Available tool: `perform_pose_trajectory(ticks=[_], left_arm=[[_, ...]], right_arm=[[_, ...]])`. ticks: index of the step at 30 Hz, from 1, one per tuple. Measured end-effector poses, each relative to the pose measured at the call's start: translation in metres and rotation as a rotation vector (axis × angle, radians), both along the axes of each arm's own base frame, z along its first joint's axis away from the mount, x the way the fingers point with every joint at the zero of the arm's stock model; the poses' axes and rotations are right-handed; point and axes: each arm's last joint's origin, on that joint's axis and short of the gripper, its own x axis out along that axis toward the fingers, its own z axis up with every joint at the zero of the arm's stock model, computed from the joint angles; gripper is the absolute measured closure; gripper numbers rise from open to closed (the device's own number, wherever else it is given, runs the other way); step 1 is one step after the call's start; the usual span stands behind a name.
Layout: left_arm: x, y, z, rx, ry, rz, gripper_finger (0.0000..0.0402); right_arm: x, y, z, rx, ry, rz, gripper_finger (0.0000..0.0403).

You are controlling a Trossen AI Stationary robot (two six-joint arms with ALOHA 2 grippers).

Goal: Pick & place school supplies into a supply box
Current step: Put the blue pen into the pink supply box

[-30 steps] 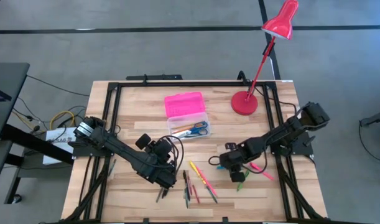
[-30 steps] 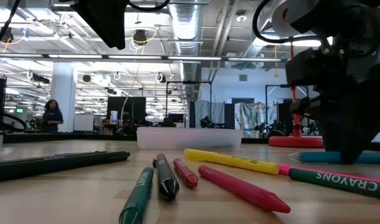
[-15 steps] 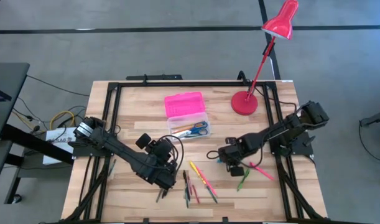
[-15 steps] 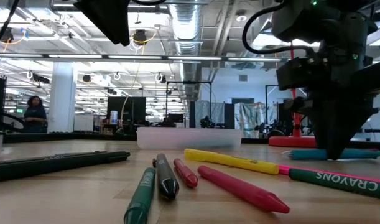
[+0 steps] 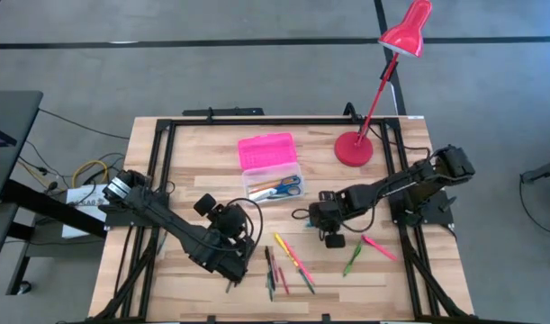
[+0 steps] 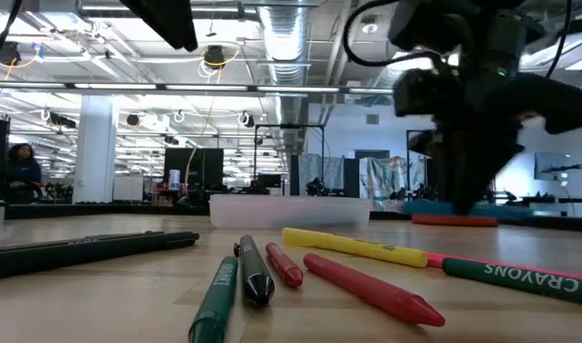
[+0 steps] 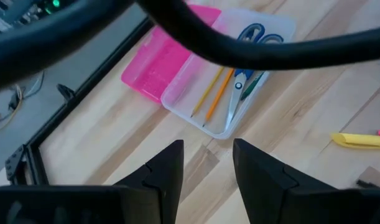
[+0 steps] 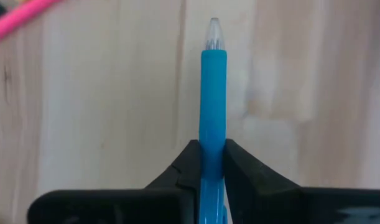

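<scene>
The supply box stands open toward the far side of the table, with its pink lid [image 5: 265, 149] laid back and its clear base [image 5: 273, 187] holding blue-handled scissors [image 7: 255, 34] and orange pencils. My right gripper [image 5: 331, 234] is right of the box, shut on a blue pen [image 8: 213, 93]. My left gripper [image 7: 208, 168] hovers open near the table's near-left part [image 5: 231, 259], pointing toward the box. Loose supplies lie flat on the wood: a yellow marker [image 5: 293, 253], a green crayon [image 5: 351, 263], a pink pen [image 5: 379, 245] and several more [image 5: 275, 272]. My right gripper pinches the blue pen's barrel [image 8: 213, 140] between its two fingers [image 8: 185, 163]. The pen runs across the fingers, and its clear-tipped end [image 8: 213, 28] sticks out past them. In the low view the pen [image 6: 429, 204] hangs clear of the table.
A red desk lamp stands on its round base [image 5: 353, 148] at the far right, its stem leaning up over the table edge. A black frame [image 5: 166, 153] borders the tabletop. Bare wood lies between the box and the loose pens.
My right gripper has risen from the table and moved toward the far-left, toward the box, carrying the blue pen, which lay on the wood and now is lifted clear. The green and pink pens it left behind stay where they were.
</scene>
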Motion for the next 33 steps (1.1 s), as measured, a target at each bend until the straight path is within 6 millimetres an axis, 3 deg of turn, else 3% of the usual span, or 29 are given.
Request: perform_pose_trajectory(ticks=[6,14,23,33], left_arm=[[-0.01,-0.003,0.013,0.015,-0.07,-0.02,0.0268],[-0.012,-0.003,0.016,0.041,-0.07,-0.048,0.0268],[-0.013,-0.005,0.016,0.046,-0.058,-0.066,0.0268],[-0.017,-0.011,0.016,0.042,-0.063,-0.087,0.0268]], right_arm=[[0.021,-0.02,0.026,-0.021,-0.081,0.02,0.0371],[0.058,-0.065,0.054,-0.112,-0.198,0.021,0.0374],[0.114,-0.097,0.042,-0.141,-0.168,0.03,0.0369],[0.143,-0.124,0.033,-0.146,-0.129,0.009,0.0363]])
